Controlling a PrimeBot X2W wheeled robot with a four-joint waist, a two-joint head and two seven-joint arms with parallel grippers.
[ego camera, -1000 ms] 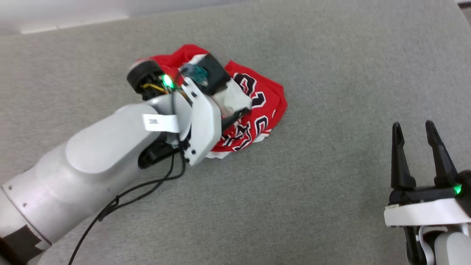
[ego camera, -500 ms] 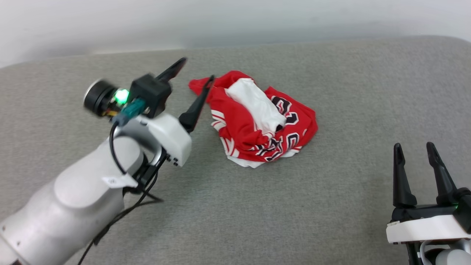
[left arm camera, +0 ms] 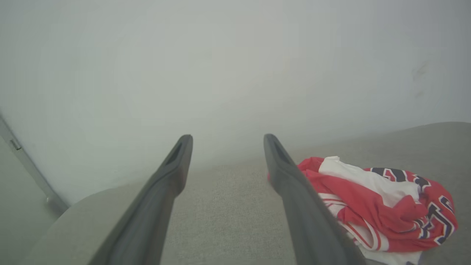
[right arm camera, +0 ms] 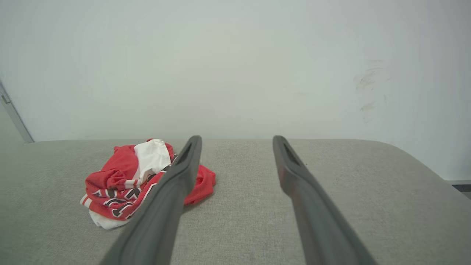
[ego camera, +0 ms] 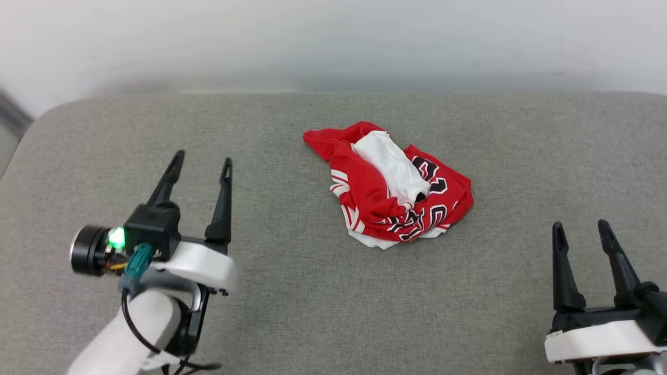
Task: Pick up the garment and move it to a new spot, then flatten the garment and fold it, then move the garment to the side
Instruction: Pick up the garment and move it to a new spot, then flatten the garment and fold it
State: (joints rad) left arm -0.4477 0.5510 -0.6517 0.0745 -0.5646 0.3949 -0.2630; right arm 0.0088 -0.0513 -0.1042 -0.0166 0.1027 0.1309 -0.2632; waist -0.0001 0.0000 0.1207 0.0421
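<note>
The garment [ego camera: 396, 190], a red jersey with a white sleeve on top and black lettering, lies as a crumpled heap on the grey worktop [ego camera: 312, 312], about at its middle and a little toward its far edge. The left hand [ego camera: 203, 158] hovers over the left part of the worktop, released, with fingers spread and nothing between them. The right hand [ego camera: 580, 225] is at the right front part of the worktop, also released and empty. Both are well apart from the cloth.

I judge the step in hand is to flatten the jersey. To do it well, each hand should take an outer edge of the heap, not the loose white sleeve on top. Then they should lift and pull apart gently, so the layers open without twisting.
</note>
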